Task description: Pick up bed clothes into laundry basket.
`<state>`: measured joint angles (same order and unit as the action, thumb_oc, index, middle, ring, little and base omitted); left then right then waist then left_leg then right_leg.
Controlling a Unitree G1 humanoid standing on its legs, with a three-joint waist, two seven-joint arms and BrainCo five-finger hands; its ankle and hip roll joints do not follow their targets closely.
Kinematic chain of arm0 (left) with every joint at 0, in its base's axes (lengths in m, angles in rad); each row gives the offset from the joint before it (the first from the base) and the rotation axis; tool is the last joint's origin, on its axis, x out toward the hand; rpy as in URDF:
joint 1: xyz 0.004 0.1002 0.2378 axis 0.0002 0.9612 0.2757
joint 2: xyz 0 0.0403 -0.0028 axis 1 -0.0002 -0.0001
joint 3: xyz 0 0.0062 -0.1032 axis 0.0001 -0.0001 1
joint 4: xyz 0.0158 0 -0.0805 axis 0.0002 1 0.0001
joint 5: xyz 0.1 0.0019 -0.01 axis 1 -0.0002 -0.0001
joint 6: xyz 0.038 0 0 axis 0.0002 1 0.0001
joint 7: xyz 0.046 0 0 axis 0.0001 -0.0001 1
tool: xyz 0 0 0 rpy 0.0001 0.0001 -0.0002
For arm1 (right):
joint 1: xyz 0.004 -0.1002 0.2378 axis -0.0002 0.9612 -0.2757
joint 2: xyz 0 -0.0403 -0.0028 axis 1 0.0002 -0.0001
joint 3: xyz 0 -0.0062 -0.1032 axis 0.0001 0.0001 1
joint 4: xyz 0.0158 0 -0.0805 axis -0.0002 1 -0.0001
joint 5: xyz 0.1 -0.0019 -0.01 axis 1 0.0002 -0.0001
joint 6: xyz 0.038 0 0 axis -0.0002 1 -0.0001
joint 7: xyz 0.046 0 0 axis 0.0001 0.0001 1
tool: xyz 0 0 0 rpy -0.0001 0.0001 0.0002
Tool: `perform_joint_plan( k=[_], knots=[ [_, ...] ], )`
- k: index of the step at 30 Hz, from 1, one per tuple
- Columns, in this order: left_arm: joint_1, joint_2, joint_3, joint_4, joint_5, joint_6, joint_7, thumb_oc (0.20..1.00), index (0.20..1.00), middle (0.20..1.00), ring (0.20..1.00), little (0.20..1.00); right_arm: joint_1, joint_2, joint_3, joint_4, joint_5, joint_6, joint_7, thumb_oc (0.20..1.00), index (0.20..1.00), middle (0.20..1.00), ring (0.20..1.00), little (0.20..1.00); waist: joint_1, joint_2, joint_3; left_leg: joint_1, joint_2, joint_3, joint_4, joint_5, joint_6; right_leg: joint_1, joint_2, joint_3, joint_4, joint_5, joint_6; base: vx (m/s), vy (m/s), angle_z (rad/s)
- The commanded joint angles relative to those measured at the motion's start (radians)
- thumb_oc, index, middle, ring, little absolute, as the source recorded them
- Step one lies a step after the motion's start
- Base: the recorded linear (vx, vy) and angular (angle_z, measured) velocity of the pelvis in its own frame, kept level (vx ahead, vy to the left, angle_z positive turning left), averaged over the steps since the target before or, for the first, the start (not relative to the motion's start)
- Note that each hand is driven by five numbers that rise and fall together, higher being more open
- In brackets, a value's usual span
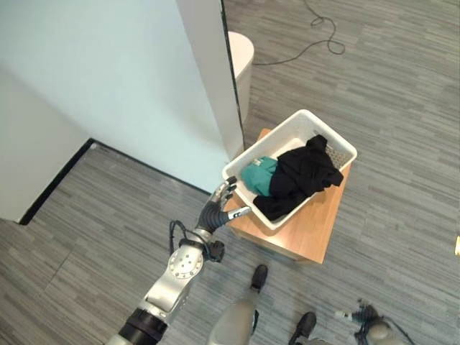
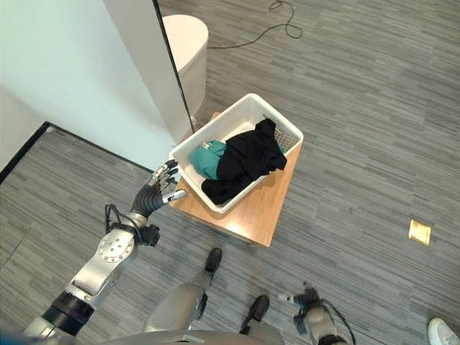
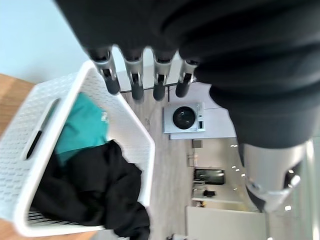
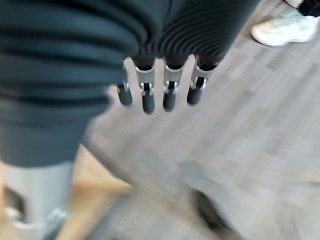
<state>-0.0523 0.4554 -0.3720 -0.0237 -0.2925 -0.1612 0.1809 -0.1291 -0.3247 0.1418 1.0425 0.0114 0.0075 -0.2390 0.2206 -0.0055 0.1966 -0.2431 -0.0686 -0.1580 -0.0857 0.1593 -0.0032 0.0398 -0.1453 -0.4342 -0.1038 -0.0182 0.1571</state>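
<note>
Black garment (image 1: 302, 176) and teal garment (image 1: 259, 175) — lodged in the white basket (image 1: 336, 144), black sleeve draped over its rim. Basket carried on a wooden stool (image 1: 309, 230). Left hand (image 1: 217, 205) at the near corner, fingers relaxed, empty; right hand (image 4: 155, 92) likewise, over floor. Risk judged: basket nudged off by the left hand. White wall panel (image 1: 208, 79) crowds the reach.

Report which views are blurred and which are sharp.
Right wrist view: floor and wooden edge smeared behind the right robot hand. Left wrist view: white basket and black garment fairly sharp. Eye views: evenly lit, crisp, left robot hand clear.
</note>
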Motion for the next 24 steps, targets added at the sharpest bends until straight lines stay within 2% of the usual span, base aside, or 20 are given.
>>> perform_joint_plan(
  k=[1, 6, 8, 12, 16, 18, 19, 20, 21, 22, 23, 24],
  knots=[
    [-0.067, -0.046, 0.004, 0.043, 0.048, -0.047, 0.059, 1.000, 1.000, 1.000, 1.000, 1.000, -0.205, -0.253, -0.031, -0.269, 0.143, -0.092, -0.100, 1.000, 1.000, 1.000, 1.000, 1.000, 0.014, -0.013, -0.046, 0.068, 0.061, -0.036, -0.002, -0.126, -0.059, 0.071, -0.046, -0.015, 0.017, -0.044, -0.005, -0.04, -0.027, 0.06],
    [-0.069, -0.064, 0.020, 0.089, 0.111, -0.026, 0.097, 1.000, 1.000, 1.000, 1.000, 1.000, -0.298, -0.343, -0.006, -0.407, 0.124, -0.111, -0.115, 1.000, 1.000, 1.000, 1.000, 1.000, 0.003, 0.002, -0.057, 0.076, 0.070, -0.037, -0.002, -0.105, -0.073, 0.084, -0.027, -0.014, 0.017, -0.056, -0.025, -0.04, -0.079, 0.01],
    [-0.031, -0.087, 0.037, 0.098, 0.089, -0.017, 0.105, 1.000, 1.000, 1.000, 1.000, 1.000, -0.398, -0.359, 0.064, -0.459, 0.051, -0.098, -0.127, 1.000, 1.000, 1.000, 1.000, 1.000, 0.010, 0.022, -0.064, 0.081, 0.081, -0.034, -0.002, -0.085, -0.084, 0.095, -0.007, -0.009, 0.017, -0.063, -0.040, -0.09, -0.113, -0.01],
    [0.024, -0.100, 0.070, 0.110, 0.117, -0.011, 0.157, 1.000, 1.000, 1.000, 1.000, 1.000, -0.457, -0.292, 0.112, -0.567, 0.014, -0.110, -0.138, 1.000, 1.000, 1.000, 1.000, 1.000, 0.034, 0.055, -0.069, 0.085, 0.101, -0.033, -0.002, -0.053, -0.105, 0.105, 0.018, 0.000, 0.017, -0.086, -0.062, -0.10, -0.126, -0.05],
    [0.048, -0.126, 0.121, 0.081, 0.098, -0.027, 0.211, 1.000, 1.000, 1.000, 1.000, 1.000, -0.417, -0.110, 0.208, -0.625, 0.029, -0.134, -0.120, 1.000, 1.000, 1.000, 1.000, 1.000, 0.066, 0.092, -0.056, 0.097, 0.122, -0.020, -0.002, -0.016, -0.118, 0.110, 0.034, 0.015, 0.017, -0.100, -0.078, -0.09, -0.094, -0.01],
    [0.066, -0.129, 0.156, 0.046, 0.093, -0.042, 0.230, 1.000, 1.000, 1.000, 1.000, 1.000, -0.378, -0.050, 0.251, -0.648, 0.011, -0.133, -0.105, 1.000, 1.000, 1.000, 1.000, 1.000, 0.089, 0.110, -0.038, 0.083, 0.111, -0.010, 0.015, 0.012, -0.124, 0.116, 0.029, 0.006, 0.017, -0.103, -0.080, -0.10, -0.037, -0.11],
    [0.067, -0.129, 0.156, 0.045, 0.093, -0.041, 0.230, 1.000, 1.000, 1.000, 1.000, 1.000, -0.377, -0.050, 0.251, -0.648, 0.011, -0.133, -0.105, 1.000, 1.000, 1.000, 1.000, 1.000, 0.087, 0.110, -0.040, 0.080, 0.111, -0.012, 0.014, 0.016, -0.123, 0.113, 0.028, 0.004, 0.017, -0.099, -0.079, -0.14, -0.054, -0.03],
    [0.071, -0.131, 0.175, 0.032, 0.103, -0.049, 0.244, 1.000, 1.000, 1.000, 1.000, 1.000, -0.359, -0.033, 0.259, -0.664, 0.004, -0.137, -0.103, 1.000, 1.000, 1.000, 1.000, 1.000, 0.087, 0.110, -0.025, 0.045, 0.100, 0.045, 0.063, 0.016, -0.128, 0.119, 0.019, -0.020, 0.017, -0.103, -0.080, -0.27, -0.166, 0.09],
    [0.080, -0.130, 0.225, 0.025, 0.123, -0.070, 0.279, 1.000, 1.000, 1.000, 1.000, 1.000, -0.356, -0.009, 0.287, -0.682, -0.009, -0.145, -0.094, 1.000, 1.000, 1.000, 1.000, 1.000, 0.085, 0.091, -0.018, 0.013, 0.139, 0.256, 0.143, -0.034, -0.107, 0.125, 0.008, -0.084, 0.017, -0.114, -0.085, -0.25, -0.176, 0.47],
    [0.083, -0.129, 0.228, 0.023, 0.124, -0.069, 0.280, 1.000, 1.000, 1.000, 1.000, 1.000, -0.356, -0.007, 0.290, -0.682, -0.009, -0.145, -0.094, 1.000, 1.000, 1.000, 1.000, 1.000, 0.084, 0.088, -0.019, 0.009, 0.139, 0.259, 0.154, -0.044, -0.107, 0.125, 0.006, -0.082, 0.017, -0.117, -0.085, -0.28, -0.293, 1.78],
    [0.153, -0.085, 0.332, 0.011, 0.133, -0.088, 0.285, 1.000, 1.000, 1.000, 1.000, 1.000, -0.492, -0.134, 0.211, -0.940, 0.093, -0.124, -0.049, 1.000, 1.000, 1.000, 1.000, 1.000, 0.065, 0.049, -0.035, 0.014, 0.214, 0.471, 0.242, -0.096, -0.085, 0.127, 0.011, -0.163, 0.017, -0.114, -0.096, -0.13, -0.222, 2.11],
    [0.155, -0.099, 0.345, 0.009, 0.111, -0.103, 0.286, 1.000, 1.000, 1.000, 1.000, 1.000, -0.432, -0.116, 0.250, -0.884, 0.082, -0.127, -0.052, 1.000, 1.000, 1.000, 1.000, 1.000, 0.058, 0.032, -0.038, 0.038, 0.252, 0.566, 0.270, -0.123, -0.069, 0.136, 0.018, -0.205, 0.017, -0.112, -0.103, -0.14, -0.241, 2.13]
  ],
)
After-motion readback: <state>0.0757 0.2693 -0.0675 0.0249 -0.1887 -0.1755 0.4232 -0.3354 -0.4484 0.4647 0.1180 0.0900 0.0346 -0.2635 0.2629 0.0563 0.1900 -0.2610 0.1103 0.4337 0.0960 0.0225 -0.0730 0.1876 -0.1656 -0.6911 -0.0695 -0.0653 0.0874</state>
